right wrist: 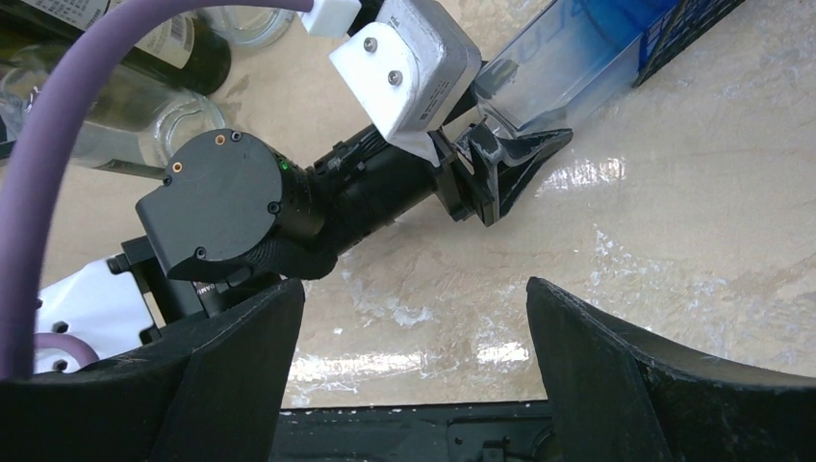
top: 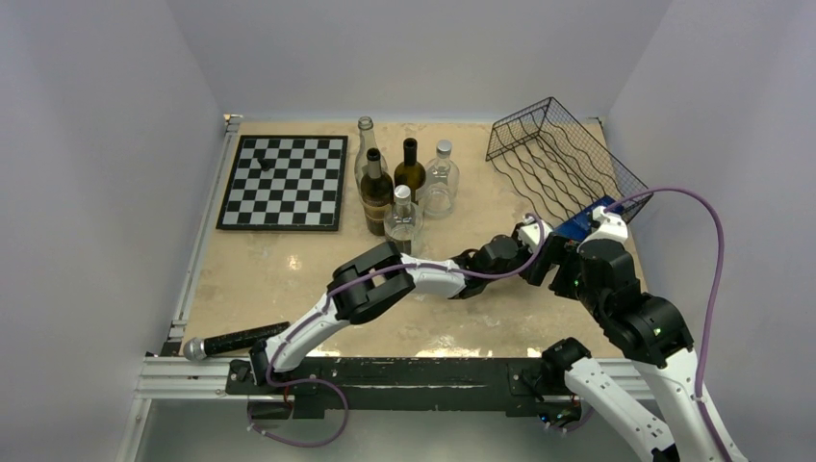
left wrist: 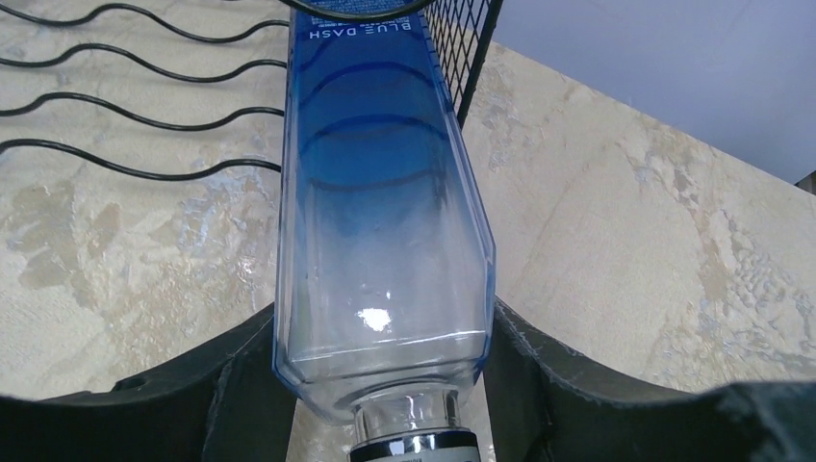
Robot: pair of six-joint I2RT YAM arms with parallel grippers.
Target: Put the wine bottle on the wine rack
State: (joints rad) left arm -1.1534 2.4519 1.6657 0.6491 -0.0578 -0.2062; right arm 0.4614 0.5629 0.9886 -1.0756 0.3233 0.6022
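Wine bottle: the clear, square-sided wine bottle [left wrist: 380, 212] with a blue tint and white "BLUE DASH" lettering lies slanted at the table's right side. Its neck points to the arms and its base end reaches in among the rack's wires.
Wine rack: the black wire wine rack [top: 563, 168] with wavy rows and mesh sides sits at the far right of the table. The bottle runs just beside one mesh side wall; I cannot tell whether it rests on a wire row.
Left gripper: the left gripper [left wrist: 385, 385] pinches the bottle at its shoulder, 1 dark finger pressed to each flat side.
Right gripper: the right gripper [right wrist: 414, 356] is spread wide with nothing between its 2 fingers, above the table near the left wrist.
Table: beige marbled table top [top: 289, 279].
Other things: a black-and-white chessboard [top: 285, 182] lies far left. 5 standing glass bottles [top: 399, 188] cluster beside it. A black rod with a silver end [top: 236, 340] lies at the near left edge.
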